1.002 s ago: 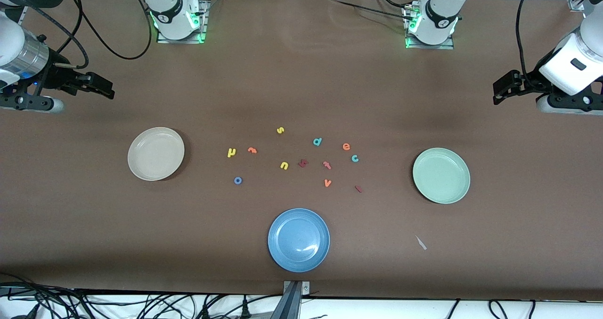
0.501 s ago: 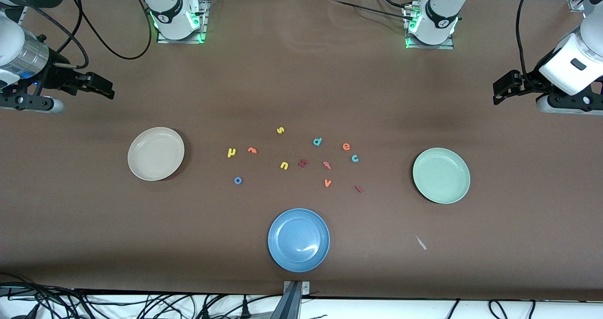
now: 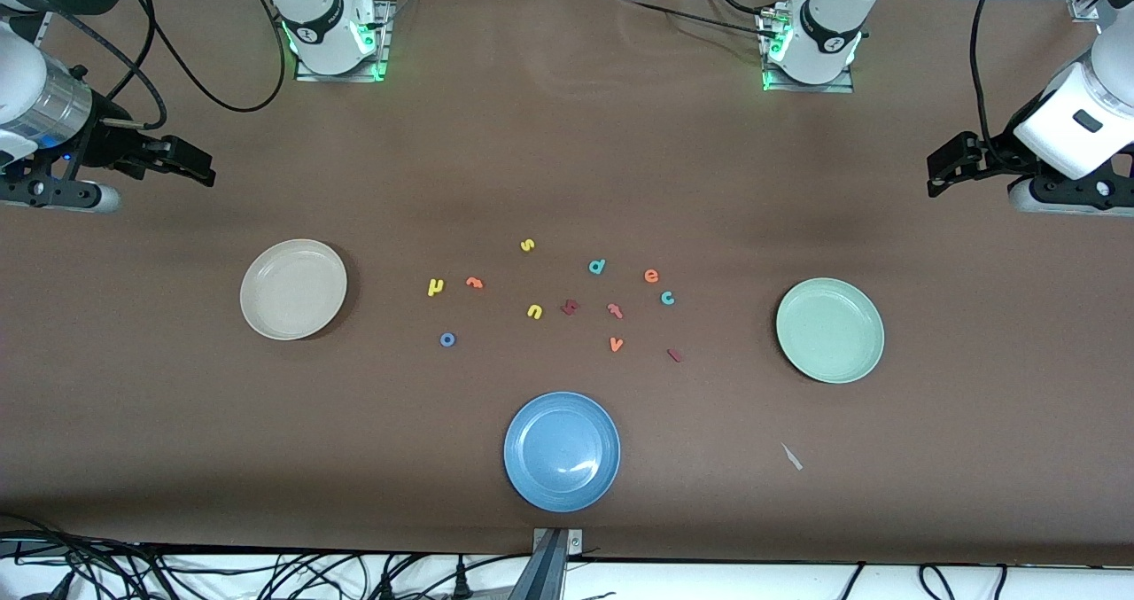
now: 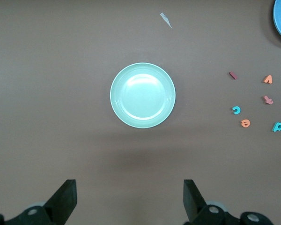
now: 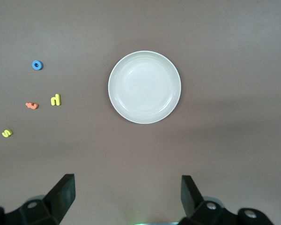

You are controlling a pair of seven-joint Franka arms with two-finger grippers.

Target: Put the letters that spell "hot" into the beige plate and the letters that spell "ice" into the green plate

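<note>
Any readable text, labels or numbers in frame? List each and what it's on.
No printed words or numbers; only loose foam letters lying on the brown table:
"s": yellow foam letter
"d": teal foam letter
"e": orange foam letter
"c": teal foam letter
"o": blue foam ring
"v": orange foam letter
The other foam letters lie turned, so I cannot read them surely. The marks on the arm bases are too small to read.

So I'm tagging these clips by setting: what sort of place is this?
Most likely a robotics lab bench: two arm bases bolted along a brown-covered table, loose cables hanging off its edge, and staged props, the foam letters between a beige plate and a green plate.
</note>
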